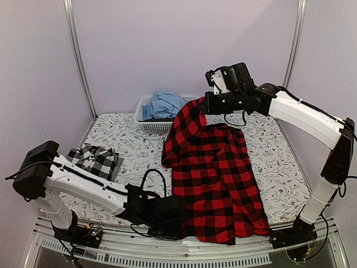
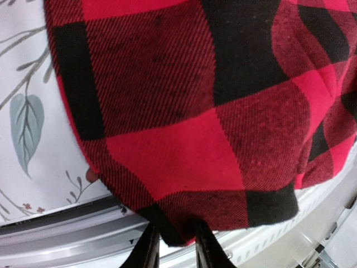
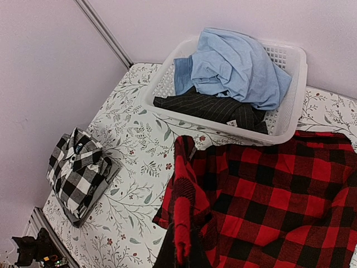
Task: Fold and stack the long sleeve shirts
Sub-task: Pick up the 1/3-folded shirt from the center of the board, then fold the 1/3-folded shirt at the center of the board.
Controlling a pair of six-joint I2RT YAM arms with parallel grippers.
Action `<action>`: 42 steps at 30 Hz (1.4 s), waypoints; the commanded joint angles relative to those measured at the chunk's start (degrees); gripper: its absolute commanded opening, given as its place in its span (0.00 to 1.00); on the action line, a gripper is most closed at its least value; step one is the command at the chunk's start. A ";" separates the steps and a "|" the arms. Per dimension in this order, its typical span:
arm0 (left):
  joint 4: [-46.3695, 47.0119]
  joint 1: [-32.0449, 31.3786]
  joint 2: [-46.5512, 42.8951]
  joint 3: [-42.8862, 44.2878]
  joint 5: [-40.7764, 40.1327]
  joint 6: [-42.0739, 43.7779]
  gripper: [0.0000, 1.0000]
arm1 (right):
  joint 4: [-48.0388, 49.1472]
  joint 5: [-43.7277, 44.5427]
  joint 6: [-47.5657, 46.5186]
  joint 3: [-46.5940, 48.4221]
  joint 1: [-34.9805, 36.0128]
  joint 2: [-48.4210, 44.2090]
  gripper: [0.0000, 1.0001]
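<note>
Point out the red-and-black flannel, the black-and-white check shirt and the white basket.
red-and-black flannel [image 1: 215,178], top external view, middle of its body
black-and-white check shirt [image 3: 78,173], right wrist view, top of the folded bundle
white basket [image 3: 290,120], right wrist view, right wall

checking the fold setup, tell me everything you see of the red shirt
The red shirt is soft red-and-black check flannel, spread rumpled on the table, its near hem over the front edge. The right pincer holds its far end raised; the left pincer pinches the near hem corner.
</note>
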 commanded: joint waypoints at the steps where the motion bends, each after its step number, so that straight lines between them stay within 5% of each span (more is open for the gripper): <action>1: -3.10 -0.63 2.25 2.16 -2.56 -0.66 0.22 | -0.12 0.48 -0.34 0.83 -0.19 -2.52 0.00; 7: -7.99 -0.94 2.08 4.33 -4.13 0.22 0.00 | -0.37 0.73 -1.07 1.71 -0.25 -3.20 0.00; 26: -20.89 -3.75 -2.59 7.74 0.59 8.05 0.00 | -0.68 5.57 -8.40 8.13 -1.45 -5.03 0.00; 42: -23.24 -0.99 16.17 39.71 4.40 26.40 0.00 | -2.38 10.18 -13.29 7.60 -9.01 -8.34 0.00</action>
